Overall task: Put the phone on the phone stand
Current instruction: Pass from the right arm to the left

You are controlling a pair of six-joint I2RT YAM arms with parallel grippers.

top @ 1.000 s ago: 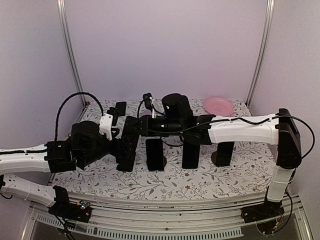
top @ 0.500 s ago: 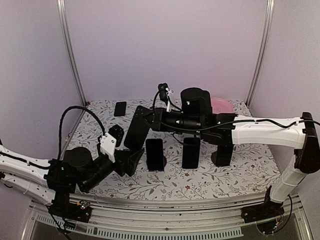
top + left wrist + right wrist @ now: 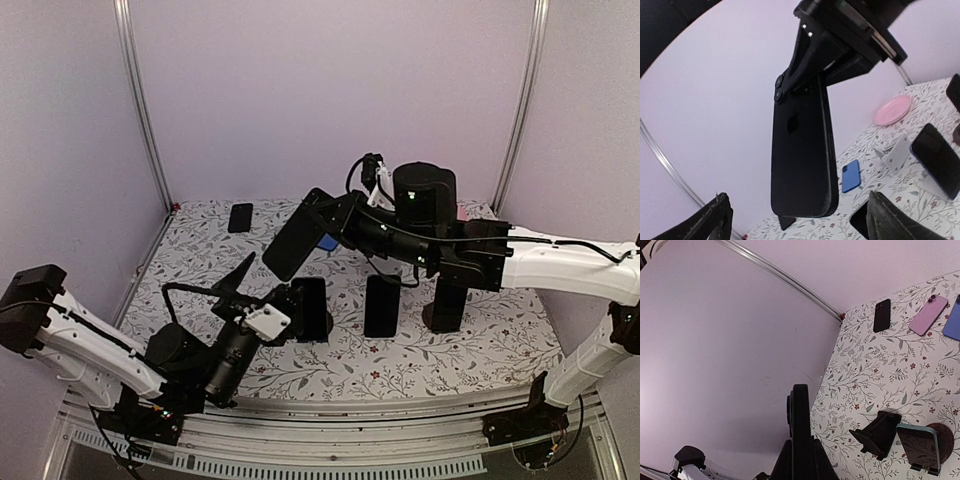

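Observation:
A black phone [image 3: 292,245] hangs tilted in the air over the table's left-middle, with my right gripper [image 3: 335,212] shut on its upper end. The right wrist view shows the phone [image 3: 801,425] edge-on between the fingers [image 3: 785,462]. An empty black phone stand [image 3: 877,432] sits on the cloth below and to the right of it. My left gripper [image 3: 262,290] is open, well above the table and near the front, pointing up at the phone. In the left wrist view the phone's back [image 3: 800,155] hangs above the wide-apart fingertips [image 3: 715,220], untouched.
Three stands [image 3: 310,308] [image 3: 382,305] [image 3: 448,300] in a row hold phones. A black phone [image 3: 240,217] lies flat at the back left. A blue phone [image 3: 851,176], a pink phone [image 3: 928,307] and a pink plate [image 3: 892,110] lie farther back.
The right arm has lifted the black phone up and to the right, off the table. The left arm has drawn back toward the near edge with its gripper open.

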